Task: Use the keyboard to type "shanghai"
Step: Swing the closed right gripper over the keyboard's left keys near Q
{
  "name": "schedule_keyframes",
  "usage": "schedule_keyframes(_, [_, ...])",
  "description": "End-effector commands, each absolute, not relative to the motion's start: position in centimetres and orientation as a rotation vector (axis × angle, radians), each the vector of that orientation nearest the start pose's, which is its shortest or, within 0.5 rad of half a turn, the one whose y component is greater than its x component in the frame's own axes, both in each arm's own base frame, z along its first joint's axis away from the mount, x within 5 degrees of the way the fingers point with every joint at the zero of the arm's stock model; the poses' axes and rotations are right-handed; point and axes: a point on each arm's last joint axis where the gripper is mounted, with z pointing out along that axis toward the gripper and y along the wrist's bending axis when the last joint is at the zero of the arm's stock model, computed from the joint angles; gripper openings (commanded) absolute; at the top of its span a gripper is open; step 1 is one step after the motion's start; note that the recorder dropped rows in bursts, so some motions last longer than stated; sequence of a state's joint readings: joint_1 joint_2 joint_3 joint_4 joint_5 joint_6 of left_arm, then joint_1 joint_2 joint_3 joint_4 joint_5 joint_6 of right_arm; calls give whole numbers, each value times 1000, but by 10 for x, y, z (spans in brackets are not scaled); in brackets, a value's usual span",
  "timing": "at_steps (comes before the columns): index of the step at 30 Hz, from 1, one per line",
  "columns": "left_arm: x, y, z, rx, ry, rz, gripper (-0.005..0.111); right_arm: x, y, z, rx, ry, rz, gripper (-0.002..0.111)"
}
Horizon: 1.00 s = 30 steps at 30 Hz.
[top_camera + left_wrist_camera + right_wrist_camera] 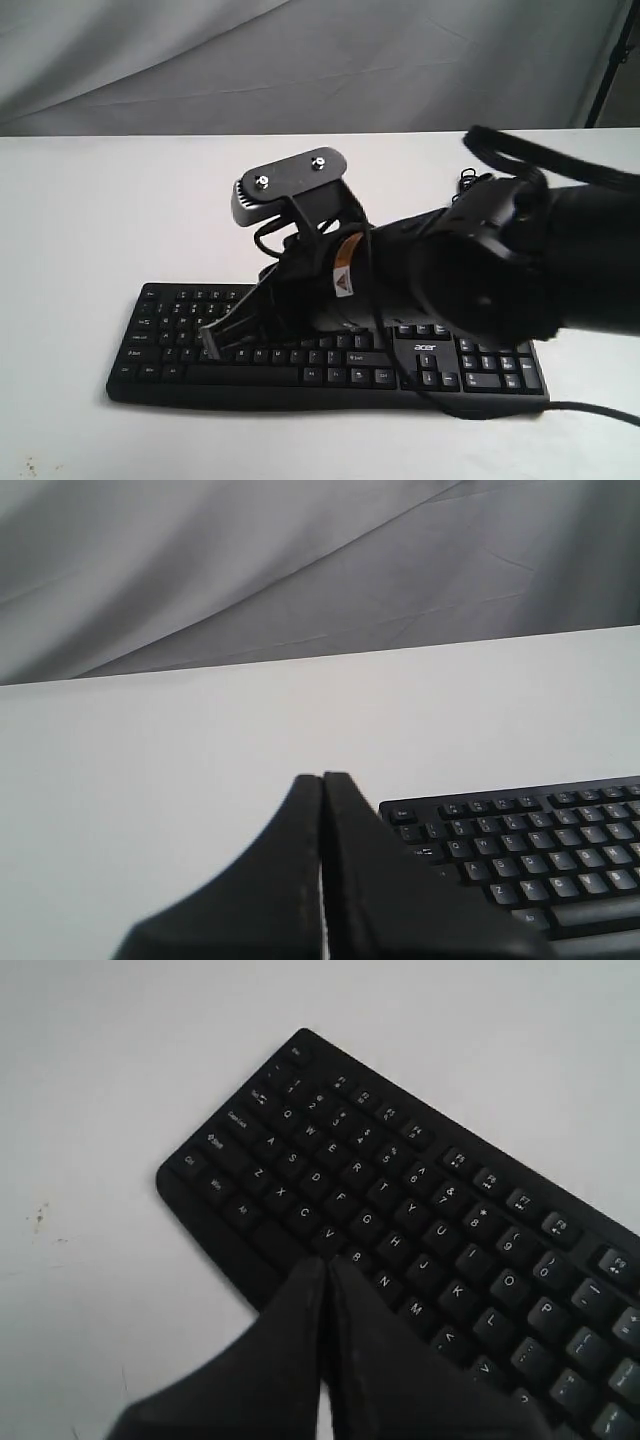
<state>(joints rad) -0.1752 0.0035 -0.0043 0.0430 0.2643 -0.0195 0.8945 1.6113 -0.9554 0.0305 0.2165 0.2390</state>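
Observation:
The black keyboard (330, 375) lies flat on the white table, its "acer" logo (425, 347) showing on its right part. My right gripper (210, 345) reaches across from the right, well above the keyboard's left-middle keys. In the right wrist view the right gripper (328, 1260) is shut and empty, tips seen against the bottom letter row of the keyboard (400, 1190), between the V and B keys, near the space bar. My left gripper (323, 778) is shut and empty over bare table beside the keyboard's (540, 850) Esc corner. It does not show in the exterior view.
The right arm (500, 260) and its wrist camera mount (290, 185) hide the keyboard's middle. A thin black cable (590, 408) trails off at the lower right. A grey cloth backdrop (300, 60) hangs behind the white table (80, 220).

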Motion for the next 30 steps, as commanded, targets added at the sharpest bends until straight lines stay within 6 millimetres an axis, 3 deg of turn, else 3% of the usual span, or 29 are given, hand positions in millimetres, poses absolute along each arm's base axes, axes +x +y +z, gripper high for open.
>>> schedule_keyframes(1, [54,-9,190,165,1738,-106,0,224,283,220,-846,2279,527,0])
schedule_keyframes(5, [54,-9,190,165,1738,-106,0,249,314,226,-987,2300,449,0])
schedule_keyframes(9, [54,-9,190,165,1738,-106,0,257,332,216,-1027,2342,425,0])
schedule_keyframes(21, [54,-9,190,165,1738,-106,0,264,353,190,-1334,2049,350,0])
schedule_keyframes(30, [54,-9,190,165,1738,-106,0,269,373,159,-1384,2068,343,0])
